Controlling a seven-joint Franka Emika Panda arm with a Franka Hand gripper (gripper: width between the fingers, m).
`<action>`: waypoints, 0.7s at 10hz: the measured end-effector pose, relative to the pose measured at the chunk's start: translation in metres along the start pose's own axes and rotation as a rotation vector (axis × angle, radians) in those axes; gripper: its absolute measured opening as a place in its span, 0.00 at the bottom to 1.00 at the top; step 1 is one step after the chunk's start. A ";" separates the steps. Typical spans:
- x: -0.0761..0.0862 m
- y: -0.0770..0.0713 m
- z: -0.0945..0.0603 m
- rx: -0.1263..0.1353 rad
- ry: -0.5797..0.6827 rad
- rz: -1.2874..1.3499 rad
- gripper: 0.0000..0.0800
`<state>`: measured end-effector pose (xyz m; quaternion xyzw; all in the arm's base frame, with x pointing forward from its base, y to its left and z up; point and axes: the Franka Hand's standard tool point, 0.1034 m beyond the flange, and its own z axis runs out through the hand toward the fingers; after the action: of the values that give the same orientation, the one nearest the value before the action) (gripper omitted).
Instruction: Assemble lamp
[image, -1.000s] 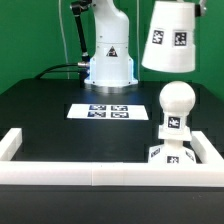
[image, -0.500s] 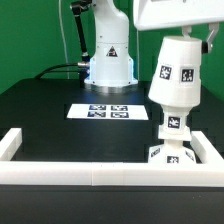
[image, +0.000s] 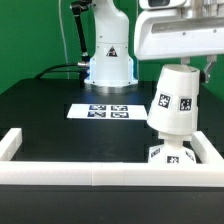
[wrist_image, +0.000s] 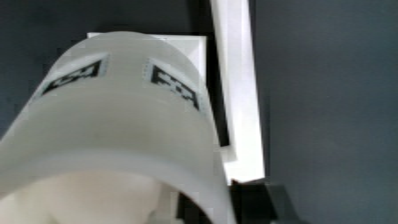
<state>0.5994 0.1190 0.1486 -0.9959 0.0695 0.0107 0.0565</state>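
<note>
Tilted over the base (image: 170, 153) at the exterior view's near right, the shade (image: 175, 98) could jam askew on the hidden bulb if pressed, and the gripper (image: 183, 62) still grips it.

1. You have open desk (image: 50, 115) across the exterior view's left and middle; only the flat marker board (image: 100, 110) lies there.
2. The shade (image: 175, 100) over the base (image: 172, 153) blocks the right corner.
3. The white rail (image: 90, 172) borders the front edge.
</note>
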 end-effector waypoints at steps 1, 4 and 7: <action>-0.001 -0.002 0.002 -0.001 -0.003 0.000 0.06; 0.000 0.003 0.001 -0.001 -0.002 -0.012 0.15; 0.000 0.012 -0.009 0.000 -0.007 -0.014 0.37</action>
<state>0.5982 0.1065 0.1565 -0.9963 0.0625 0.0136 0.0566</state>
